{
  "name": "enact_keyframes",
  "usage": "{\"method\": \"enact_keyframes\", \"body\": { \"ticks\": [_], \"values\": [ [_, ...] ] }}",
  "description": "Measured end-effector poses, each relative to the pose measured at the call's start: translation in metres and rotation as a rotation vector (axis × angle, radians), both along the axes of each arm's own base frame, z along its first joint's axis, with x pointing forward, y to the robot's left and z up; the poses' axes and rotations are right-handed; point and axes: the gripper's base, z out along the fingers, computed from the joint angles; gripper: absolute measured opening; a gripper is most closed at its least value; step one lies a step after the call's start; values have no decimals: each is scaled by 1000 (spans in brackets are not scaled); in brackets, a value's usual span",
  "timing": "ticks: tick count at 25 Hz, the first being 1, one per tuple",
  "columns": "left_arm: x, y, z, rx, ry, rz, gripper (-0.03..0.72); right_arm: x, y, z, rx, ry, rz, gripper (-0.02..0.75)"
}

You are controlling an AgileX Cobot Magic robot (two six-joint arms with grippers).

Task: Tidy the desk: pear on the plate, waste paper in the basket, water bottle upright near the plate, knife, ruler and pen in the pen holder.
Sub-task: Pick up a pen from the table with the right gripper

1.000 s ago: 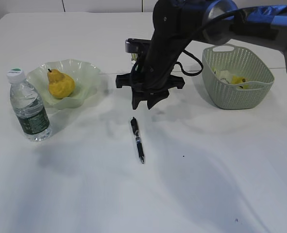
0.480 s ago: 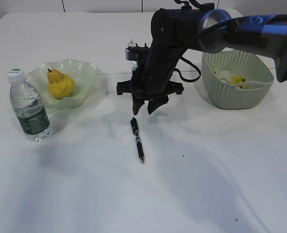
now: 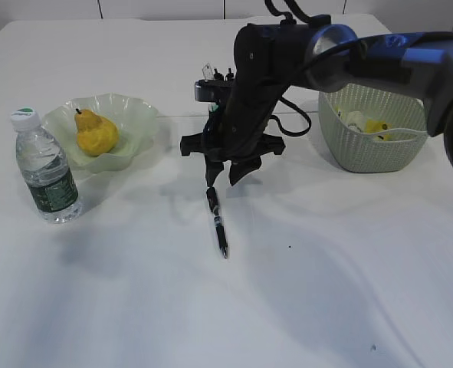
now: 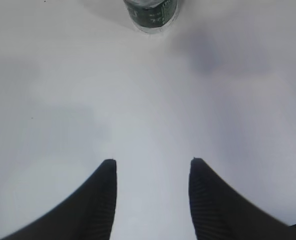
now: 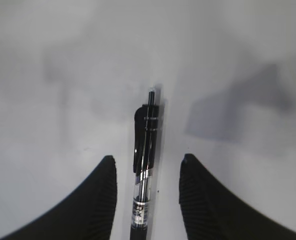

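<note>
Pen (image 3: 217,222) lies flat on the desk (image 3: 326,291), untouched between the parted jaws of the right gripper (image 3: 221,179), while the left gripper (image 4: 153,167) hangs open over bare tabletop.

Bare desk (image 3: 303,291) rings the pen (image 3: 216,219) (pen holder (image 3: 211,88) behind).

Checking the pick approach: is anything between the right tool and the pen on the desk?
Nothing visible. The right tool hangs open directly over the pen, whose barrel lies between the fingertips on bare desk.
</note>
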Motion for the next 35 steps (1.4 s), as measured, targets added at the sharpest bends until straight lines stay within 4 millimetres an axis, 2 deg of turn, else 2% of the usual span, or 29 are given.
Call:
{"method": "enact_keyframes", "body": {
  "ticks": [6,15,26,35],
  "values": [
    [0,0,0,0,0,0,330,-3,10,-6,-28,-23,33,337],
    [0,0,0,0,0,0,330,-2,10,-18,-51,-11,38,338],
    [0,0,0,0,0,0,330,-2,10,-18,-53,-7,39,338],
    [0,0,0,0,0,0,330,-5,11,-33,-60,58,38,337]
  ]
}}
